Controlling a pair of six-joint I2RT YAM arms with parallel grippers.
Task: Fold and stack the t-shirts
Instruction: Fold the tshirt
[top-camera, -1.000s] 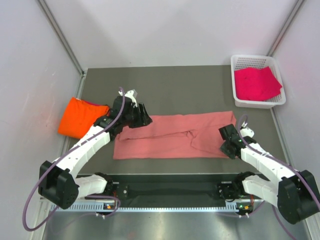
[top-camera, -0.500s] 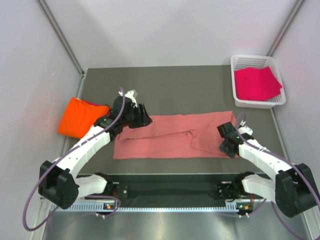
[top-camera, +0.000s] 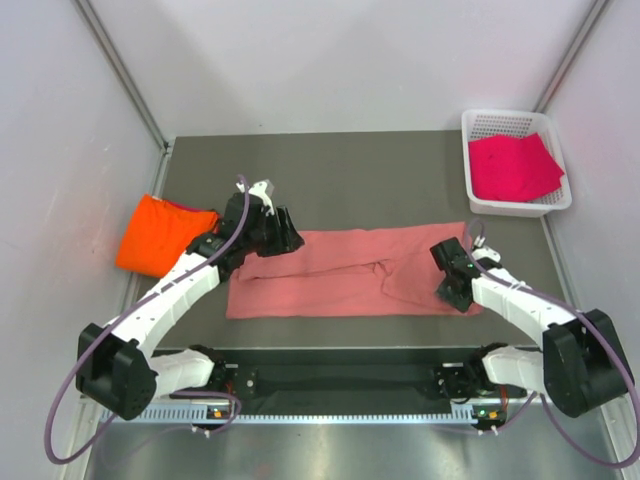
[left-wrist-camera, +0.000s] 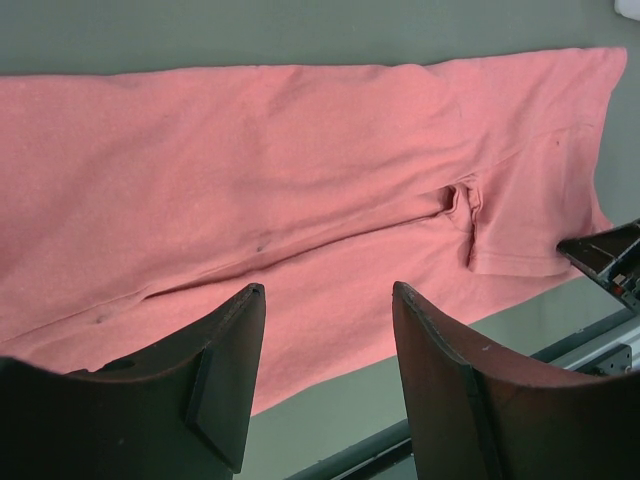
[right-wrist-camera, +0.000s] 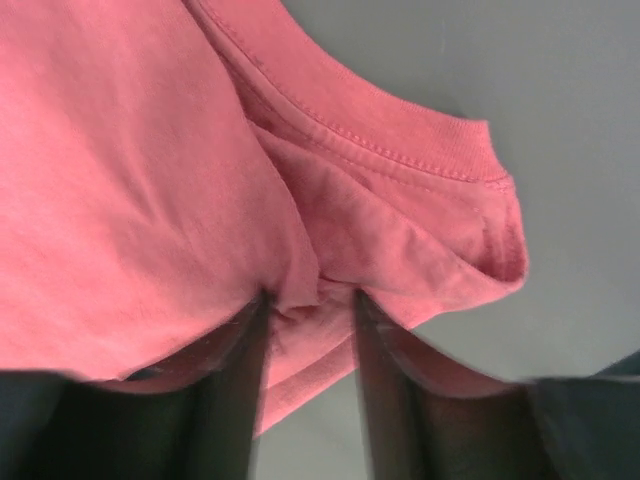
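Salmon-pink t-shirt (top-camera: 340, 275) lies mid-table, folded lengthwise into a long band; the crosswise folds remain. The right gripper (right-wrist-camera: 308, 300) is part open over cloth at its right end, while the left gripper (left-wrist-camera: 328, 300) hovers part open over the other end. The orange t-shirt (top-camera: 160, 233) sits folded at the left, and the magenta t-shirt (top-camera: 512, 165) waits in the white basket (top-camera: 480, 125).

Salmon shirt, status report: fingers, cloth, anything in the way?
Left fingers open above salmon shirt, left end. Right fingers opening on its right edge, cloth bunched. Orange shirt apart, far left; nothing in the way.

Robot lab cell: bare white panel walls (top-camera: 340, 60), aluminium corner posts (top-camera: 120, 70), grey table (top-camera: 380, 180), arm mounting rail (top-camera: 340, 382).
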